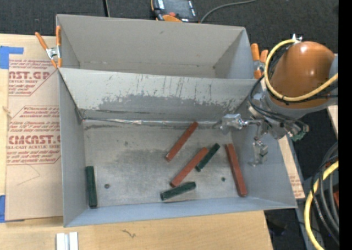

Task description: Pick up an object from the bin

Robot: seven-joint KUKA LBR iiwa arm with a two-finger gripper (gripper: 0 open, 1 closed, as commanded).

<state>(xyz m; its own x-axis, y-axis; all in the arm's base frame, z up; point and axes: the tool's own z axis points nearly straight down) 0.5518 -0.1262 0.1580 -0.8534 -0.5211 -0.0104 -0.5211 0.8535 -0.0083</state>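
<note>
Fingers [257,153] are standing apart, gripping nothing. The gripper [246,139] is hovering near the bin's [71,150] right wall, just above a red stick [235,170]. A green stick [208,157] is lying nearby.

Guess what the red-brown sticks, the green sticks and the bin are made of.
Red-brown sticks: matte, even colour, straight flat bars; painted wood or plastic, can't tell which. Dark green sticks: same matte look, probably the same stuff. Bin: grey sheet metal, dull finish, scratched and scuffed on the back slope.
</note>
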